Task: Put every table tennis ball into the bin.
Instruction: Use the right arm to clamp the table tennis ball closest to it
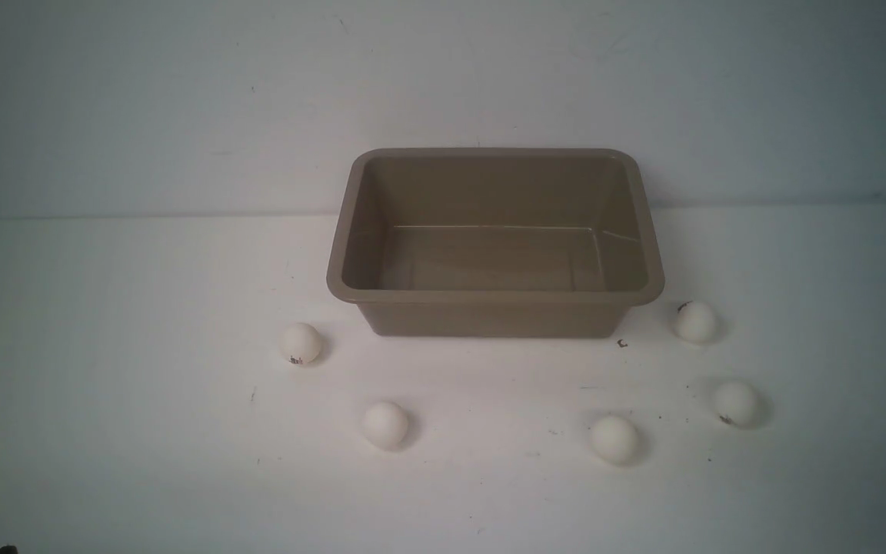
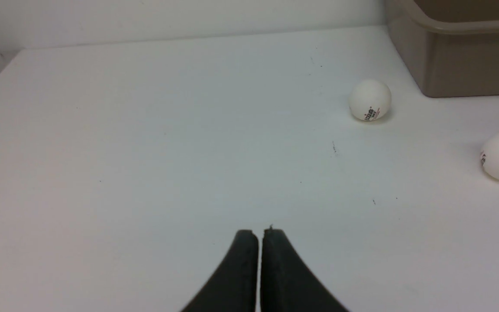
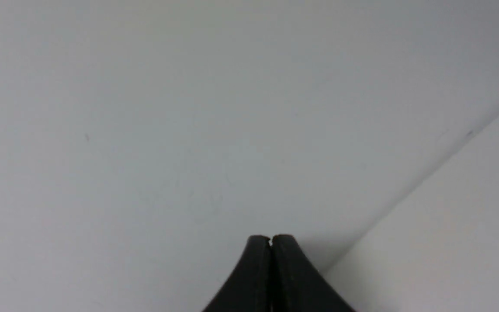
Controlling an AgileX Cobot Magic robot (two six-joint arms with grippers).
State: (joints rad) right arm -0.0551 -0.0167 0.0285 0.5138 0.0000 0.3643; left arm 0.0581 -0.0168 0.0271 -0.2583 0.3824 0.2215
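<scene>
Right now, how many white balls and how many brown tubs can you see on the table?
White table tennis balls: 5
Brown bin: 1
Total: 6
</scene>
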